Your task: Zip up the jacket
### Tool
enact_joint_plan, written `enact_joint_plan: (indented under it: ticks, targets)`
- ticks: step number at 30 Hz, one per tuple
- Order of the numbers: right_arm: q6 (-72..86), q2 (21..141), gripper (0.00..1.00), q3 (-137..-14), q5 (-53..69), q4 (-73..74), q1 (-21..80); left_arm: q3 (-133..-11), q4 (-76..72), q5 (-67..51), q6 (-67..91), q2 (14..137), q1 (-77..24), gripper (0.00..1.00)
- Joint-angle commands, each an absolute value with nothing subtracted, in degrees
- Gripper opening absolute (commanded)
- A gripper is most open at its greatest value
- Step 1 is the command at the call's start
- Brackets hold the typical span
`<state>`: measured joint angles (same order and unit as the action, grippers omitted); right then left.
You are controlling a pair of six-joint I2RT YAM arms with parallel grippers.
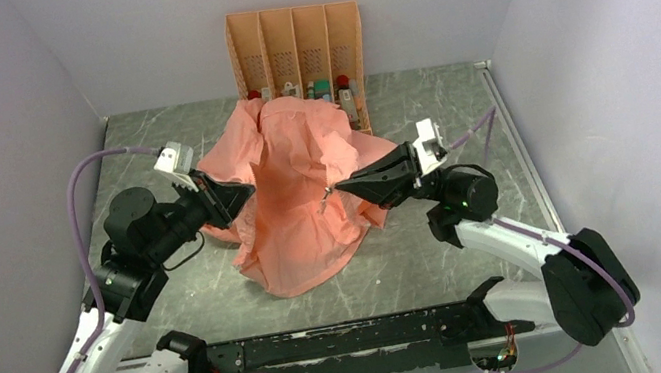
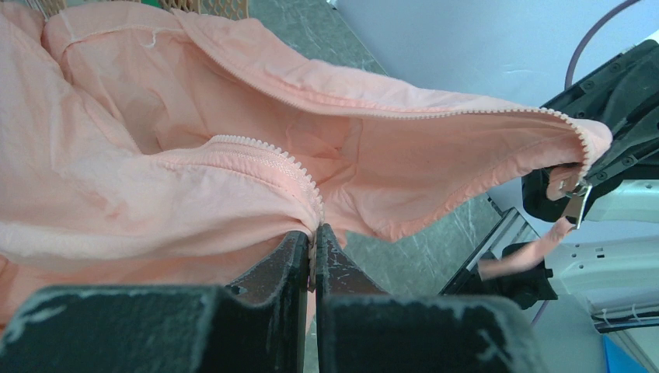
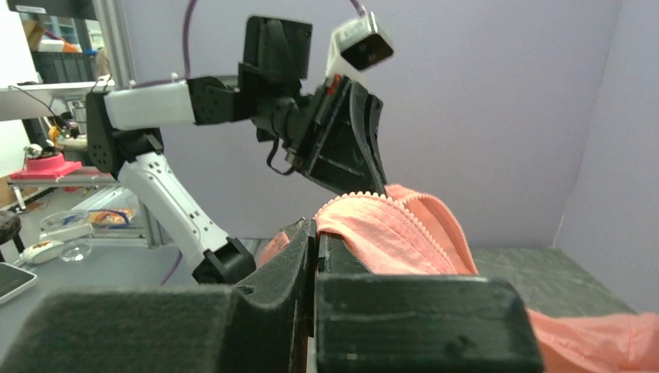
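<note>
The salmon-pink jacket (image 1: 292, 193) lies bunched in the middle of the table, its front lifted between my two grippers. My left gripper (image 1: 246, 192) is shut on the jacket's zipper edge (image 2: 264, 155), the teeth running right into its tips (image 2: 313, 233). My right gripper (image 1: 332, 189) is shut on the jacket at the other end of the open zipper, where a small metal pull (image 2: 577, 200) hangs. In the right wrist view the toothed edge (image 3: 388, 225) drapes over its shut jaws (image 3: 317, 229). The two zipper tracks stand apart.
An orange perforated rack (image 1: 295, 45) stands at the back wall with small items at its foot, just behind the jacket. Purple walls close in left, right and back. A black rail (image 1: 352, 340) runs along the near edge of the marbled table (image 1: 480, 253).
</note>
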<state>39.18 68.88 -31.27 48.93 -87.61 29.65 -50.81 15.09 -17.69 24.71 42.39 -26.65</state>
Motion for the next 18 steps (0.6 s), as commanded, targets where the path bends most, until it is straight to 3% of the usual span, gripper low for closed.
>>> enact_joint_plan:
  ticks: [1,6,9,12,16,18]
  targets:
    - [34.27,70.67,0.00,-29.58,47.74,-102.06,29.84,-52.56,12.02,-21.58,22.41,43.70,-26.28,0.08]
    - [22.10,66.16,0.00,-26.46,31.31,-100.60,30.82,-52.54,11.20,-21.35,21.75,43.59,-26.28,0.08]
    - [27.54,66.89,0.00,-34.36,52.37,-101.37,31.07,-53.17,11.37,-21.23,21.09,43.66,-26.28,0.08]
    - [18.77,64.35,0.00,-27.77,27.43,-93.46,31.45,-53.90,11.70,-21.45,20.35,43.94,-26.28,0.08]
    - [30.09,69.27,0.00,-33.66,51.70,-102.95,30.04,-54.50,11.93,-22.04,19.89,43.83,-26.28,0.08]
    - [29.44,70.84,0.00,-32.43,41.20,-103.05,30.21,-54.25,11.39,-21.88,19.79,43.81,-26.28,0.08]
